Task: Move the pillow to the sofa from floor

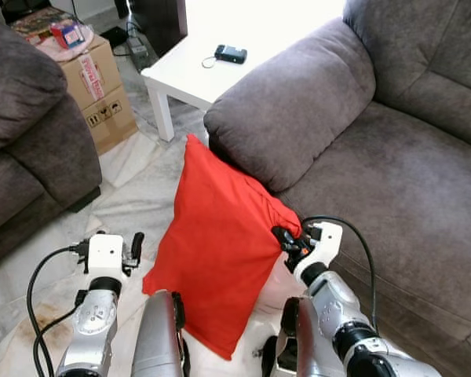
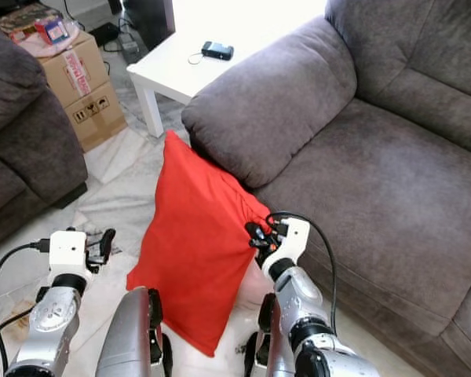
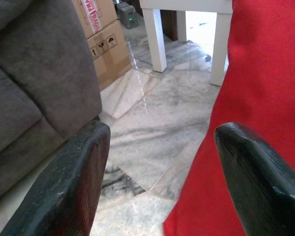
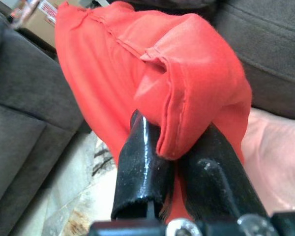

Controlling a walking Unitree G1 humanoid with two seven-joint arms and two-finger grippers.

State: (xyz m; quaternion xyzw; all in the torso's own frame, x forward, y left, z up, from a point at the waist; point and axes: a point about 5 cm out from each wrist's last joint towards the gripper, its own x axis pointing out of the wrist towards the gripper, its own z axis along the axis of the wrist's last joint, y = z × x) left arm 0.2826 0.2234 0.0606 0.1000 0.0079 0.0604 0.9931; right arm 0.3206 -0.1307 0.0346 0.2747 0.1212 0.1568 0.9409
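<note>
A red pillow (image 1: 216,243) stands on edge on the marble floor, its top corner leaning against the armrest (image 1: 290,114) of the grey sofa (image 1: 408,181). My right gripper (image 1: 285,238) is shut on the pillow's right corner, and the right wrist view has a fold of red cloth (image 4: 187,108) pinched between the black fingers (image 4: 142,172). My left gripper (image 1: 136,250) is open just left of the pillow. In the left wrist view the pillow's edge (image 3: 265,88) lies by one finger (image 3: 260,182).
A second grey sofa (image 1: 27,149) stands at the left. A white side table (image 1: 190,75) with a small dark device (image 1: 231,53) is behind the armrest. Cardboard boxes (image 1: 98,90) sit at the back left. Pale marble floor (image 1: 129,188) lies between the sofas.
</note>
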